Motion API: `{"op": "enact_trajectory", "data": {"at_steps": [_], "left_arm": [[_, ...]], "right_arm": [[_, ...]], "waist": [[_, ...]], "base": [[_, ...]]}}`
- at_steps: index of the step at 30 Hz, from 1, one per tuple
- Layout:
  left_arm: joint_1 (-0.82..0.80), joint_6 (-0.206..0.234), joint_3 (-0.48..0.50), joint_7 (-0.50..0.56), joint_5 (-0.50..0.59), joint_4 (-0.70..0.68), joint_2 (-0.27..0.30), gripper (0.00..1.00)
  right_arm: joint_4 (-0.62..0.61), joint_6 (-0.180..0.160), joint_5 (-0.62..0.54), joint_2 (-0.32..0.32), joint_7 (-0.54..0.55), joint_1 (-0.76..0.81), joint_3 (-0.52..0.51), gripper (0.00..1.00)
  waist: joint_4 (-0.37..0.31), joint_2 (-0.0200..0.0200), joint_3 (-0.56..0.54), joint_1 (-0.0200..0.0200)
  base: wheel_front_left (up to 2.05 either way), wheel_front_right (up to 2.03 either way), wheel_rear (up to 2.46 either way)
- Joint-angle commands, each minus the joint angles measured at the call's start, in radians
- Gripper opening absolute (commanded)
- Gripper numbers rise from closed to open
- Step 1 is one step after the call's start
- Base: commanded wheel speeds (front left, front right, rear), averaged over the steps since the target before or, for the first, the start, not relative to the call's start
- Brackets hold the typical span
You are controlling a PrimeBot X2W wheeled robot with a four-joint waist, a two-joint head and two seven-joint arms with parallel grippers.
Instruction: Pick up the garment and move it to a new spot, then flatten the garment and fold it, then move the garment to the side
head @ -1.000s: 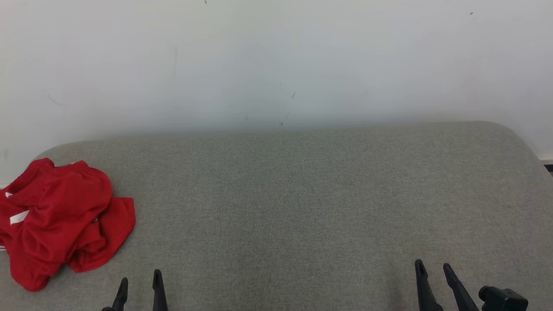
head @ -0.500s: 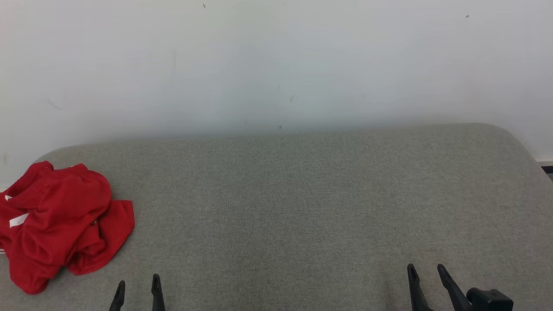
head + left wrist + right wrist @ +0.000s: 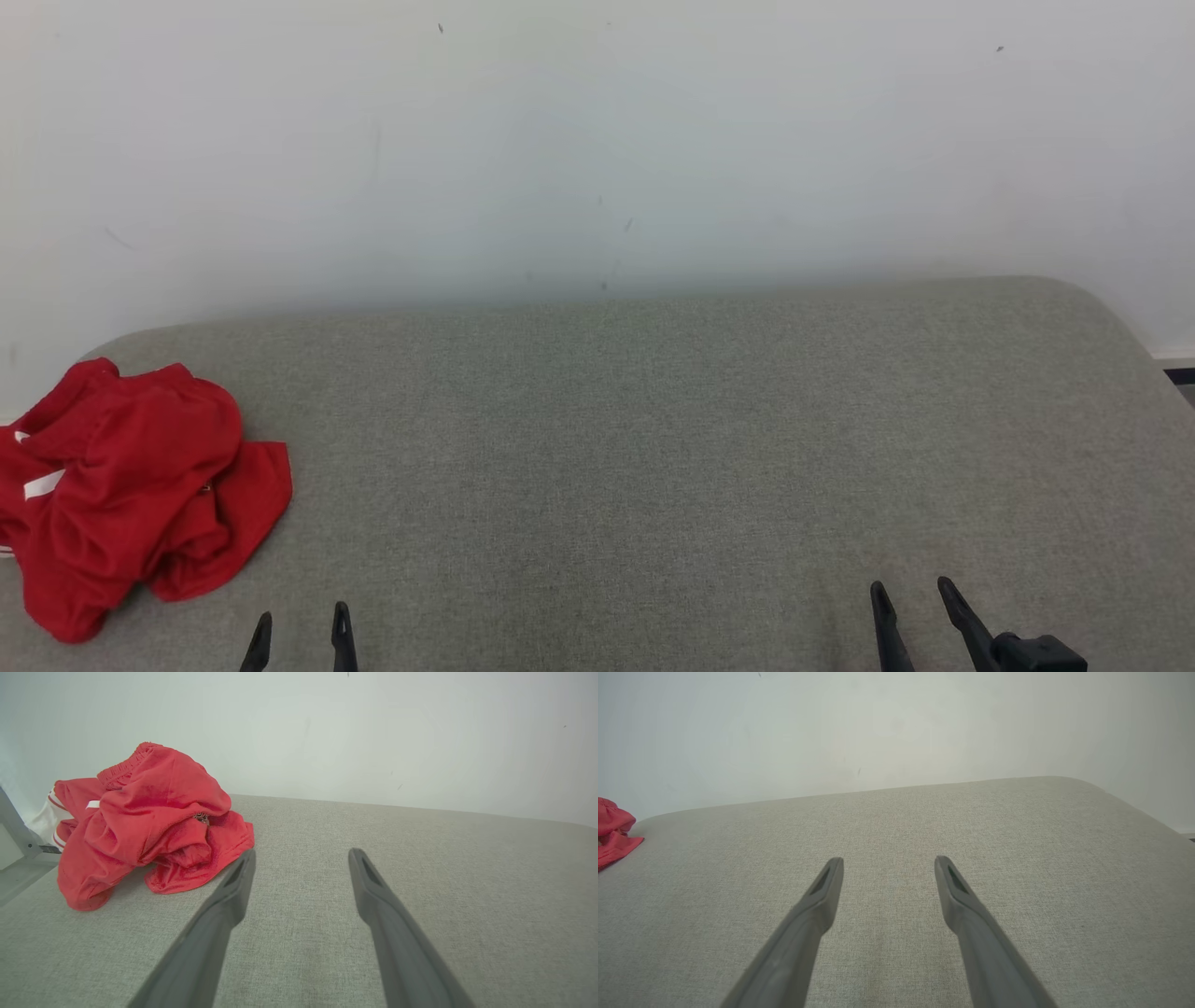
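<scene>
garment (image 3: 140, 495): red w/ white trim, crumpled in a heap at far-left edge of desk (image 3: 653, 448), near the back corner; some cloth seems to hang past the left edge.
risk 1: heap could be dragged off the left edge. Cause: it's set right at the rim, so any leftward nudge on approach tips it over.
risk 2: only a top fold may get pinched and cloth slipped out on the lift. Cause: loose layered bundle, no clean hem offered apart from the elastic waistband on top.
risk 3: fingertips could be dug into the desk's fabric cover. Cause: jaws lowered too far on approach.
risk 4: a one-sided lift leaves it bunched, so flattening is made harder. Cause: right arm is well apart from it.
L end effector (image 3: 301, 630): jaws parted fairly wide, nothing held; near the garment's right hem, no contact w/ it.
R end effector (image 3: 913, 607): parted about the same, empty, over bare desk.
stage: judged pre-grasp; pick-up not yet done.
</scene>
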Motion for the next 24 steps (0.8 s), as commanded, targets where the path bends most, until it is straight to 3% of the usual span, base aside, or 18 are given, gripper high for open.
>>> {"op": "enact_trajectory", "data": {"at_steps": [1,9,24], "left_arm": [[0.013,0.001,0.002,-0.008,0.021,0.004,-0.002,1.0],[0.021,0.002,0.006,-0.022,0.054,0.021,-0.004,1.0],[0.013,-0.006,0.007,-0.021,0.019,0.048,-0.005,1.0]], "right_arm": [[-0.002,0.003,-0.026,0.003,-0.009,0.011,0.001,1.0],[-0.004,0.003,-0.076,0.007,-0.025,0.019,0.003,1.0],[0.005,0.003,-0.063,0.01,-0.032,0.021,-0.001,1.0]], "waist": [[0.0,0.0,-0.002,-0.0001],[-0.001,0.0,-0.01,-0.0001],[0.003,0.0,-0.015,-0.0001]], "base": [[0.0,0.0,0.0],[0.0,0.0,0.0],[0.0,0.0,0.0]]}}
